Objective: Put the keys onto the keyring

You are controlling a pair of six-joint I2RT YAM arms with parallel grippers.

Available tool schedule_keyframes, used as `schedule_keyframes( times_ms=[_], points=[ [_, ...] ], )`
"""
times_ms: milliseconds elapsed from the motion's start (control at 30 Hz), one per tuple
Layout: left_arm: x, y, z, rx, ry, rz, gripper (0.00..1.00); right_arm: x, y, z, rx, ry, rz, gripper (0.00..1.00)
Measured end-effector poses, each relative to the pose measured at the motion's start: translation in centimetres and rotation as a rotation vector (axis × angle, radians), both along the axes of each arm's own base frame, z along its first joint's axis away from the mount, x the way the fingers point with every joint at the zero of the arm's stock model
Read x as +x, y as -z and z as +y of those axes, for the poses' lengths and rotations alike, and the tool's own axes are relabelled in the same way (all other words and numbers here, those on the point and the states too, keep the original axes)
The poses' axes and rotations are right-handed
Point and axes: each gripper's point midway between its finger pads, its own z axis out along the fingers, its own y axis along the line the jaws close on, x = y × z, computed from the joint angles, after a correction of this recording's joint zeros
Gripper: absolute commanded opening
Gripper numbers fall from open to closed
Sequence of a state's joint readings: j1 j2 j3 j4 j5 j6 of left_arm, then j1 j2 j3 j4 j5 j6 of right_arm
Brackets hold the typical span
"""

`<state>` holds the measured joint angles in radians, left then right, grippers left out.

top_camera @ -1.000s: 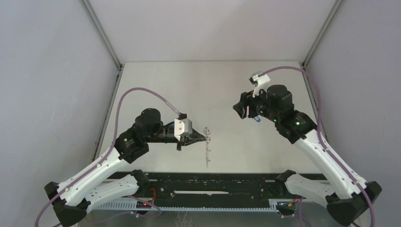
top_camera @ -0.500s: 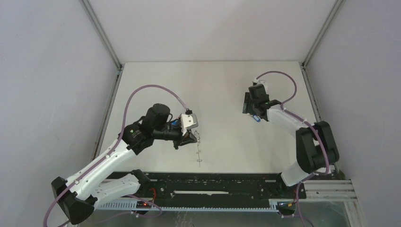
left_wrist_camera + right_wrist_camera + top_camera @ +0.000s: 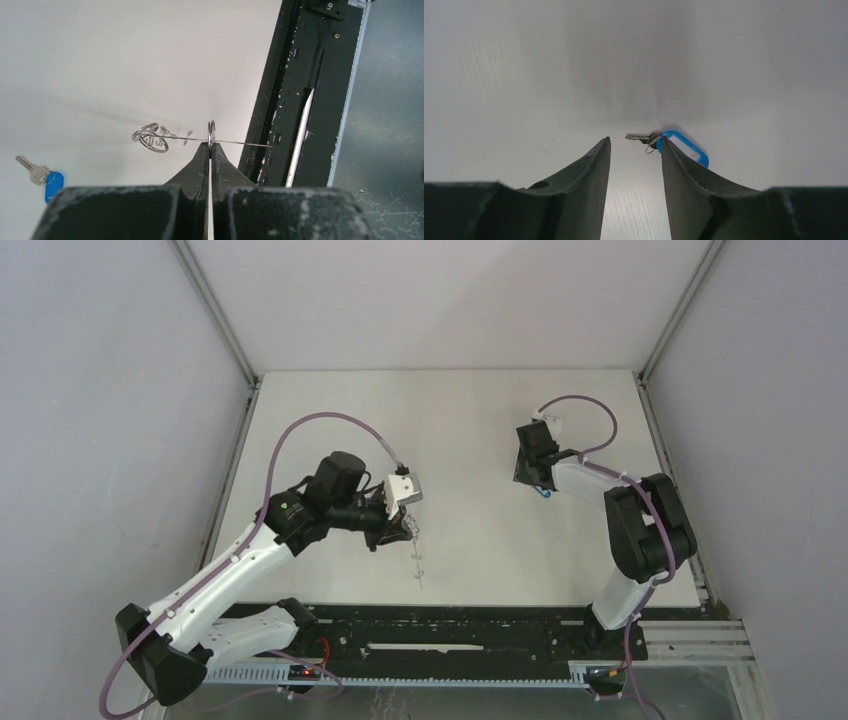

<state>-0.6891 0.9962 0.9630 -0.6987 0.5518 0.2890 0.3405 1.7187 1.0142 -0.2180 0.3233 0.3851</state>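
as the right gripper (image 3: 634, 142) gapes, a blue-tagged key (image 3: 659, 137) lies just beyond it

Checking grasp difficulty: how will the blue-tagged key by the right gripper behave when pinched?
Thin and flat on the table, the key may slide rather than lift. Its blue tag joins by a small loop, so would probably dangle.

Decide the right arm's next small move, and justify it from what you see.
Probably ease the right tool forward and slightly toward the blue tag, so its open jaws straddle the key. The key lies just past the tips, off-centre beside one of them, ungripped; the left tool is shut on the keyring.
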Motion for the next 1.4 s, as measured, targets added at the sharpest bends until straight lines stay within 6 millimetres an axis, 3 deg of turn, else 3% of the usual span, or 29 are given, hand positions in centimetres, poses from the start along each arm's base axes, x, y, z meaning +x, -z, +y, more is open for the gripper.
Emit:
schedule_keyframes(
  times_ms=[600,967,1167,1400],
  points=[
    [2.9,1.0,-0.4,0.040,-0.066,0.061,0.00,-0.2,1.8,-0.9,0.055,0.098,0.067,0.44],
    [3.1,0.7,-0.5,0.037,-0.068,0.057,0.00,0.2,2.2,-0.7,0.098,0.130,0.082,0.22],
    [3.1,0.7,-0.5,0.037,-0.068,0.056,0.00,0.1,2.2,-0.4,0.111,0.129,0.086,0.00],
    [3.3,0.7,-0.4,0.041,-0.076,0.049,0.00,-0.1,1.7,1.0,0.133,0.085,0.083,0.00]
  ],
)
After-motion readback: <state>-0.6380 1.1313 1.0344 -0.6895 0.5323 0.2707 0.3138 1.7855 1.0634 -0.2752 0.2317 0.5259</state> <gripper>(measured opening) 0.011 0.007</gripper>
